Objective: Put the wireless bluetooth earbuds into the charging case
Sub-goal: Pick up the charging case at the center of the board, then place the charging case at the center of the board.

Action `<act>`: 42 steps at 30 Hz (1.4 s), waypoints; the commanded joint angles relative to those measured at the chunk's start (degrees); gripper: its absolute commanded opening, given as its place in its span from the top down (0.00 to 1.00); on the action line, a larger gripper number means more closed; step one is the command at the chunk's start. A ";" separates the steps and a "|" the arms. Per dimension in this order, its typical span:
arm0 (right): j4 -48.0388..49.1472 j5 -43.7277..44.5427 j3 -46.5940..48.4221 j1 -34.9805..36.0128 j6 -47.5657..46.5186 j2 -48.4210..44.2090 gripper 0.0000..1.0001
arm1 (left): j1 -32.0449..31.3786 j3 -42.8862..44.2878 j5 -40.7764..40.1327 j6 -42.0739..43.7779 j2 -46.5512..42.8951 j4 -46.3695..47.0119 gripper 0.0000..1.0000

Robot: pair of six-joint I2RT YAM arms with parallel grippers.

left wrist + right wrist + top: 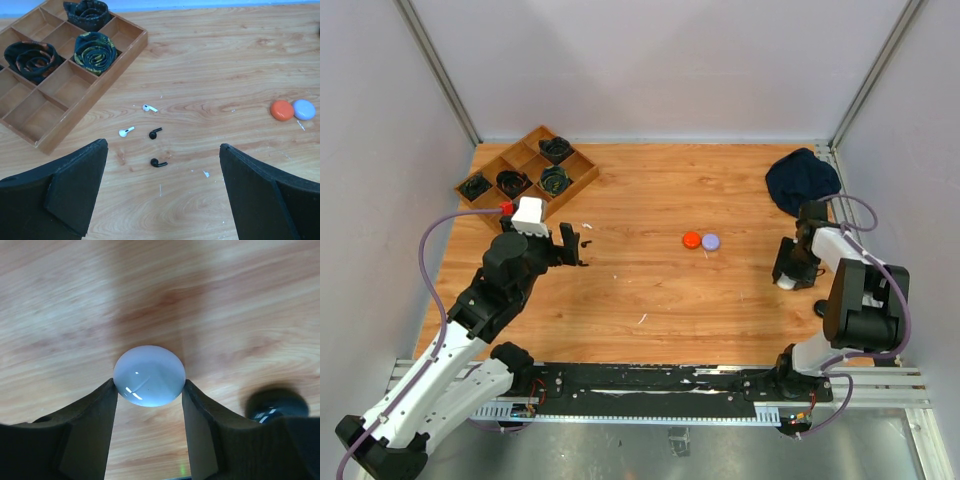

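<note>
Two white earbuds (146,107) (126,132) and two black earbuds (155,133) (158,163) lie loose on the wooden table just ahead of my left gripper (163,147), which is wide open and empty above the table (575,245). An orange case (282,110) and a lavender case (304,109) lie side by side, closed, at mid-table (691,240). At the right, my right gripper (149,384) points down with both fingers against the sides of a round white charging case (149,375) that it is moving along just over the wood (787,284).
A wooden divided tray (582,180) holding dark rolled items sits at the back left. A dark blue cloth (802,180) lies at the back right. A dark round object (277,407) rests close beside the right finger.
</note>
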 commanded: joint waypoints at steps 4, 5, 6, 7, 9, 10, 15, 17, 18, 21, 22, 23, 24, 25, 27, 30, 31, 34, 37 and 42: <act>-3.90 0.30 3.82 12.90 4.76 -1.67 0.50 | 1.24 -0.61 0.53 -0.32 -0.08 1.79 0.01; -4.30 0.15 4.34 14.72 5.37 -1.51 0.50 | 1.35 -0.61 0.70 -0.34 -0.01 1.79 0.01; -4.56 0.01 4.91 16.68 5.97 -1.17 0.50 | 1.46 -0.64 0.85 -0.36 0.07 1.77 0.01; -4.86 0.04 5.45 18.57 6.72 -0.84 0.50 | 1.58 -0.60 0.91 -0.40 0.14 1.79 0.01; -5.21 0.23 6.46 22.25 7.56 0.22 0.50 | 1.81 -0.52 1.11 -0.48 0.22 1.79 0.01; -5.30 0.36 7.07 24.17 7.97 0.87 0.50 | 1.93 -0.52 1.21 -0.49 0.27 1.83 0.01; -5.80 1.23 9.63 33.61 9.67 4.76 0.49 | 2.22 -0.78 1.42 -0.66 0.60 1.88 0.01; -5.94 1.21 10.67 36.35 10.09 6.11 0.49 | 2.30 -0.75 1.68 -0.67 0.83 1.88 0.01; -5.98 1.22 11.02 37.49 10.25 6.73 0.49 | 2.37 -0.70 1.82 -0.73 0.95 1.96 0.01; -5.87 1.10 11.38 39.84 10.66 7.79 0.48 | 2.55 -0.73 2.05 -0.76 1.36 1.97 0.01; -5.68 0.93 11.18 40.29 10.64 8.09 0.48 | 2.57 -0.72 2.05 -0.76 1.47 1.97 0.01; -5.31 0.58 11.09 40.58 10.62 8.21 0.48 | 2.65 -0.69 2.06 -0.80 1.57 1.96 0.01; -4.83 -0.01 10.74 40.84 10.67 8.27 0.48 | 2.66 -0.71 2.06 -0.76 1.59 1.97 0.01; -4.38 -0.49 10.53 41.01 10.68 8.28 0.47 | 2.72 -0.82 2.06 -0.76 1.59 1.93 0.01; -3.68 -1.14 9.96 41.29 10.44 8.32 0.46 | 2.74 -0.81 1.98 -0.76 1.74 1.88 0.01; -3.07 -2.41 9.43 41.59 8.97 8.45 0.43 | 2.83 -0.83 1.73 -0.69 2.06 1.88 0.01; -2.76 -2.87 9.26 41.61 8.40 8.34 0.41 | 2.83 -0.82 1.63 -0.67 2.15 1.78 0.01; -2.35 -3.23 9.10 41.61 5.69 7.62 0.34 | 2.92 -0.78 1.40 -0.67 2.53 1.79 0.01; -2.22 -3.72 9.51 41.61 0.96 6.91 0.30 | 2.92 -0.79 1.43 -0.56 2.80 1.72 0.01; -1.77 -6.60 10.63 41.60 -9.39 5.69 0.27 | 3.00 -0.89 1.20 -0.41 3.08 1.70 0.01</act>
